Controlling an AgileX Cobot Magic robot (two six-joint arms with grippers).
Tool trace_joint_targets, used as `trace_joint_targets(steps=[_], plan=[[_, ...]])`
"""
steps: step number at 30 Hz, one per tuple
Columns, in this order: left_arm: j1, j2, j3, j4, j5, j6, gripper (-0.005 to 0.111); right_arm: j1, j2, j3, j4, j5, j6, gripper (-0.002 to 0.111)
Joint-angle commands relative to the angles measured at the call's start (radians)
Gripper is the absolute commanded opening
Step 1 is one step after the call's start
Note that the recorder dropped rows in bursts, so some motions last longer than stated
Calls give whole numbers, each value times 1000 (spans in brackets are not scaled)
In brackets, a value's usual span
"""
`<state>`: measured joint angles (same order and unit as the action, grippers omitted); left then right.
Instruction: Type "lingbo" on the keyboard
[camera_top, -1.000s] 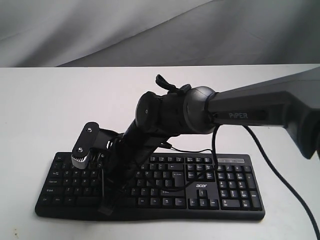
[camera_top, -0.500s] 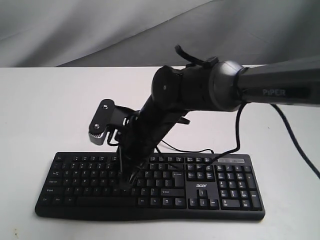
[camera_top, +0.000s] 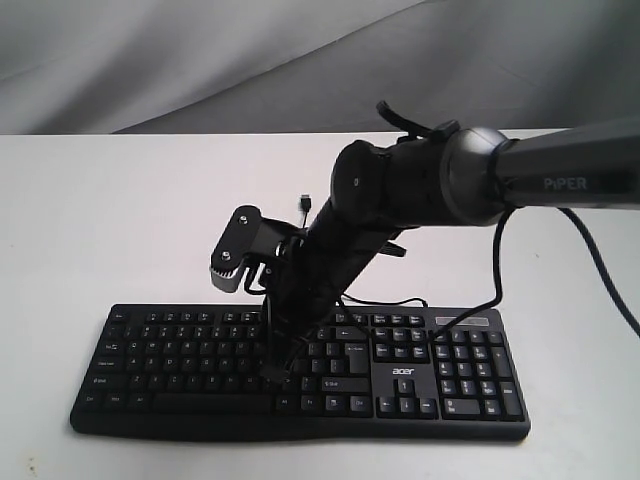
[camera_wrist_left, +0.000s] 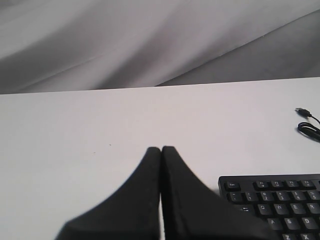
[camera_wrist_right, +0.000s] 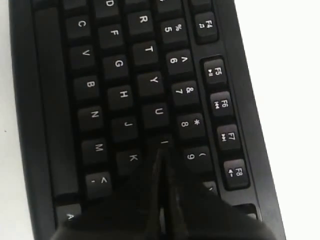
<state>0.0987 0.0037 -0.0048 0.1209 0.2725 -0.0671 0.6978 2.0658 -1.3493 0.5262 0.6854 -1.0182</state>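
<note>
Right gripper (camera_wrist_right: 161, 154) closed to a point at the I key; left gripper (camera_wrist_left: 161, 150) closed, empty.

Right fingers are pressed flat together with nothing between them. The tip sits at the I key (camera_wrist_right: 164, 142), next to U and K; whether it touches or hangs just above cannot be told. The right arm (camera_top: 420, 190) comes in from the right and slants down across the middle to the letter block. The keyboard (camera_top: 470, 385) lies along the near edge of the white table (camera_top: 100, 220), number pad to the right. Its thin cable (camera_top: 400, 303) runs off the far side, with the USB plug (camera_top: 303, 202) loose on the table. Left gripper fingers are tight together, holding nothing, over bare table off the keyboard's left end. Grey cloth (camera_top: 200, 60) hangs at the far side.
</note>
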Motion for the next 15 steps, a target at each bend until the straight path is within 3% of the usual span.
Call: trace_joint_targets(steps=[1,15], plan=[[1,-4,5,-4,-5,-2,1,-4,-15,4,7,-8,0,0],[1,-4,5,-4,-5,-2,1,-4,-15,17,8,-45,0,0]])
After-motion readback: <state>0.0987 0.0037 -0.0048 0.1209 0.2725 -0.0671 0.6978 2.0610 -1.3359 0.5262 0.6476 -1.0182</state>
